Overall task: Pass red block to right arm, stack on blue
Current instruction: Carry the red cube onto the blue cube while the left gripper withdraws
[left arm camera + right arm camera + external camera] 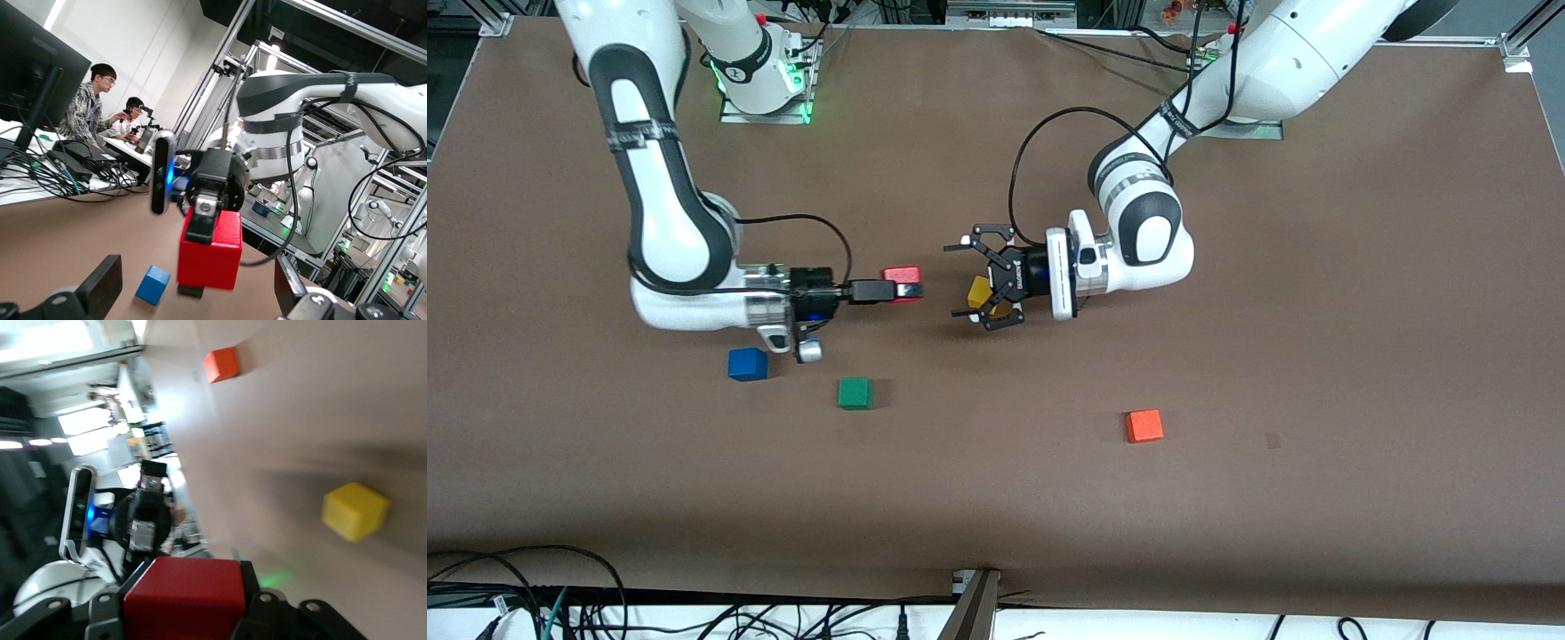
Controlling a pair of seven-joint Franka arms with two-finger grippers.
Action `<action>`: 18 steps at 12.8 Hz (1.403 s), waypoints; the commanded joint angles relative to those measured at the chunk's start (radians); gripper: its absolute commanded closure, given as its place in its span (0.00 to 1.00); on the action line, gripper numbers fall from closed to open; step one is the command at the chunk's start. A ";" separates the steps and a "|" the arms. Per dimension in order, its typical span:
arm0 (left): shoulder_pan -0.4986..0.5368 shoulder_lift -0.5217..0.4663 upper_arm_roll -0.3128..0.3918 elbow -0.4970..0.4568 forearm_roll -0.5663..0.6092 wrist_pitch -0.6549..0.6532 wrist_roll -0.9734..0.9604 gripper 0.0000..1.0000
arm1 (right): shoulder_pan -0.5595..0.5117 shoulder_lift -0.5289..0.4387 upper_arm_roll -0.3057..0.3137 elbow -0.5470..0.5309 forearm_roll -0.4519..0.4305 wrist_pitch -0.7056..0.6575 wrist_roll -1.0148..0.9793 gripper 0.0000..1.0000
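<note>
Front view. We see the right gripper (903,291) clamped on the red block (901,284), held level in the air over the table (1049,498) between the two arms. The left gripper (974,280) faces it with fingers spread wide and nothing between them, a gap apart; we judge the handover made. A yellow cube (980,292) lies under it. The blue cube (748,364), the stacking target, sits near the right arm's wrist, with a green cube (855,393) beside it and an orange cube (1144,426) toward the left arm's end.

Left wrist view. The red block (211,250) is pinched top and bottom by the right gripper's fingers (204,223), sides free (a grip that gets in the way of setting it down flat); the blue cube (153,285) rests on the table.

Right wrist view. The red block (183,597) fills the jaws; the yellow cube (355,511) and orange cube (221,365) lie apart.
</note>
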 commanded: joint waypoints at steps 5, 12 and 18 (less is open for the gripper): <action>0.150 -0.041 -0.006 -0.016 0.298 -0.093 -0.262 0.00 | -0.003 0.003 -0.080 0.150 -0.716 0.119 0.033 1.00; 0.393 -0.126 0.005 0.018 0.965 -0.343 -0.717 0.00 | -0.001 0.033 -0.103 0.008 -1.035 0.531 0.032 1.00; 0.477 -0.130 0.008 0.183 1.516 -0.642 -1.176 0.00 | -0.001 0.053 -0.114 -0.097 -1.033 0.698 0.032 1.00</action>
